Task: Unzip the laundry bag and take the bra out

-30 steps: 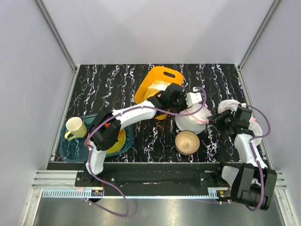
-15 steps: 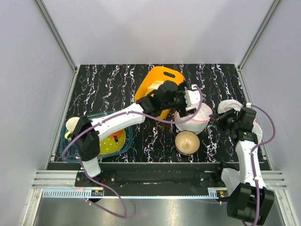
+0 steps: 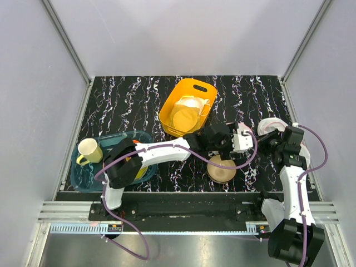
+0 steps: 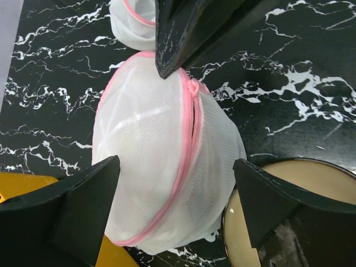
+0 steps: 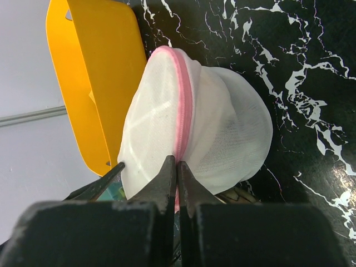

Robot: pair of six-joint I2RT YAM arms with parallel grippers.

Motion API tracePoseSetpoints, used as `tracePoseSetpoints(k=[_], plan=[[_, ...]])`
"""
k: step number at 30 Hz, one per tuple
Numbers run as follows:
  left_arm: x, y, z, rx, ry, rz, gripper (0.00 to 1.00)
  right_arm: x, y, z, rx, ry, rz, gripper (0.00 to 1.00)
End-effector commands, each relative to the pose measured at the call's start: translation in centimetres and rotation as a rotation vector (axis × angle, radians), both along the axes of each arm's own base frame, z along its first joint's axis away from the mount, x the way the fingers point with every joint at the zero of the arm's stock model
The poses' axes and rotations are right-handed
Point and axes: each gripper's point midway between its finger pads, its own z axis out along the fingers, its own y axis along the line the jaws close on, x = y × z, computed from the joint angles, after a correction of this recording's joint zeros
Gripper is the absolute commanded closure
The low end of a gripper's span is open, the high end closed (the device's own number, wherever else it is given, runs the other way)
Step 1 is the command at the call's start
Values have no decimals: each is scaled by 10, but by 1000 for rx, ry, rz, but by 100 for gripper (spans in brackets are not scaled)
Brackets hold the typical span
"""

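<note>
The left hand has just let go, spread astride the round white mesh laundry bag beside the tan bowl on the black marbled bench. The right hand has nipped its pink zip trim. Unzipping seems next; bra unseen.

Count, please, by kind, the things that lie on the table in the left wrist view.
Mesh bags: 2 (laundry bag, second bag behind it)
Bowl: 1
Basket: 1, only a corner in view
Total: 4

Contents of laundry bag unreadable through mesh; overhead, left arm covers most of it. Frame edge crops bowl.
</note>
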Motion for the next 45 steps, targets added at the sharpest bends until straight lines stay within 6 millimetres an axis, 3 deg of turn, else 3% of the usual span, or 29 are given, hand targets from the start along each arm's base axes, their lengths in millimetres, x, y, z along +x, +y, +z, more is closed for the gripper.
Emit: tracePoseSetpoints(k=[1,3,4,6,7,9,10,14,15,16,17,19,20,21,23,30,36,45], plan=[[16,-22,30,-122,-99,50,10,7,-1,26,-14,-67,4,100],[22,-27,29,-128,-118,63,16,7,-1,27,-15,-69,5,100],[24,-30,21,-118,-119,61,22,7,0,29,-12,-72,9,100],[29,-29,23,-119,-129,85,39,6,0,29,-17,-75,8,100],[29,-29,24,-122,-128,85,65,6,0,29,-16,-74,10,100],[29,-27,29,-128,-124,84,94,6,0,29,-18,-75,13,100],[29,-25,29,-120,-120,87,100,5,1,29,-21,-79,19,100],[28,-7,35,-120,-89,50,100,6,12,43,-39,-136,131,96],[34,3,46,-141,-84,59,100,5,15,48,-39,-151,156,91],[33,7,53,-162,-68,39,100,5,20,58,-44,-186,198,76],[33,15,49,-164,-45,40,100,4,22,64,-47,-206,218,68],[36,29,67,-227,17,21,100,2,27,78,-64,-254,267,59],[46,38,72,-255,35,28,100,1,29,82,-73,-269,284,59],[37,39,73,-279,94,-24,100,1,29,86,-84,-287,296,59],[40,44,81,-315,139,-49,100,-2,36,97,-115,-341,363,59],[33,40,82,-398,356,-148,100,-2,66,126,-136,-459,527,63],[36,40,86,-416,368,-143,100,7,89,109,-183,-402,646,56],[37,40,79,-408,389,-127,100,2,95,94,-202,-364,683,56]])
